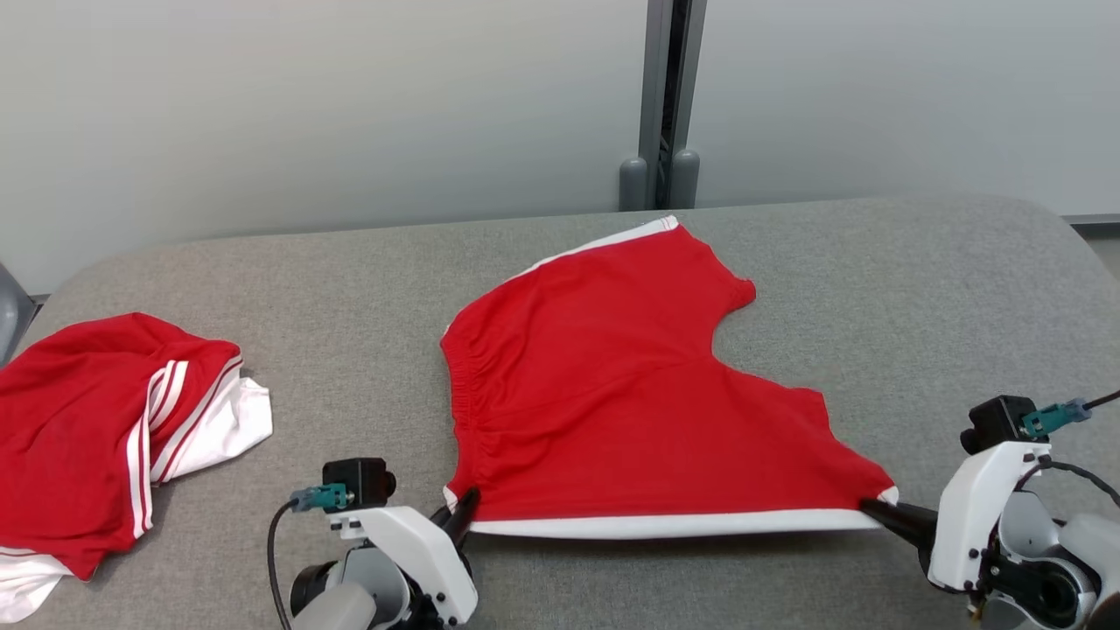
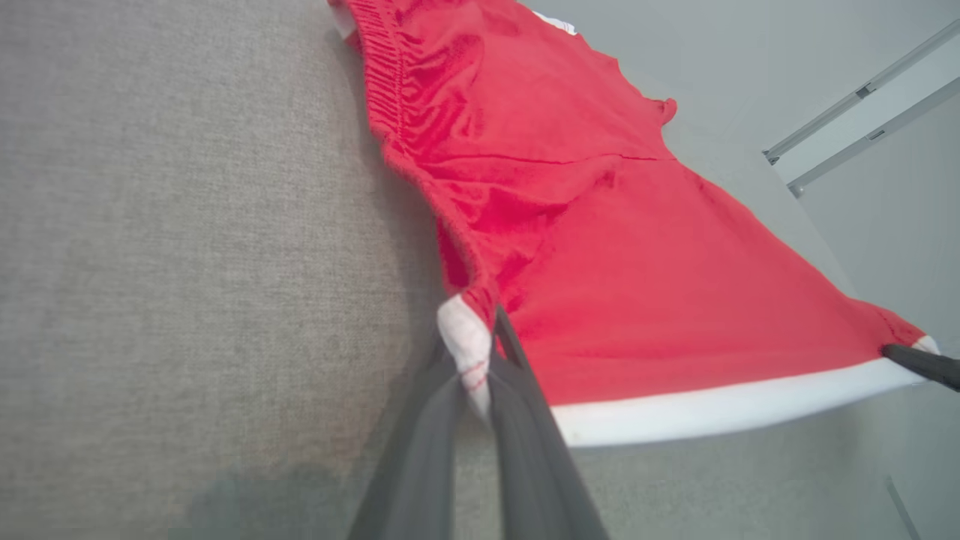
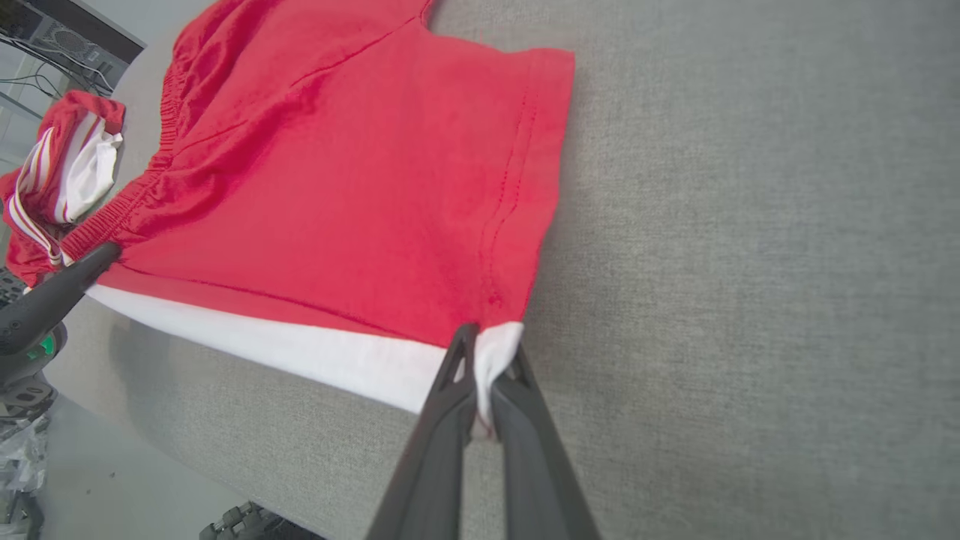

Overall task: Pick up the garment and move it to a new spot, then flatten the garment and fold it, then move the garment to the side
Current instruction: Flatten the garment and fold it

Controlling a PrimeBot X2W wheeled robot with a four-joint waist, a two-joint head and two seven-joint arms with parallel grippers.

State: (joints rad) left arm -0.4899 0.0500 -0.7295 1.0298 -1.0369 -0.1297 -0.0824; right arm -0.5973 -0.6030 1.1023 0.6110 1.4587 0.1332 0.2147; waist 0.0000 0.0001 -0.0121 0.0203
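The garment (image 1: 630,385) is a pair of red shorts with a white side stripe, spread across the middle of the grey table (image 1: 919,289). Its near white edge is pulled taut and lifted slightly between both grippers. My left gripper (image 1: 464,510) is shut on the near left corner by the elastic waistband, seen close up in the left wrist view as my left gripper (image 2: 480,352) pinching the garment (image 2: 600,247). My right gripper (image 1: 875,509) is shut on the near right corner at the leg hem; in the right wrist view my right gripper (image 3: 484,360) pinches the white stripe of the garment (image 3: 360,195).
A second red and white garment (image 1: 96,429) lies crumpled at the table's left edge, also visible as the crumpled garment (image 3: 60,172). A grey post (image 1: 661,105) stands behind the table against a pale wall. Bare table surface lies to the right and behind the shorts.
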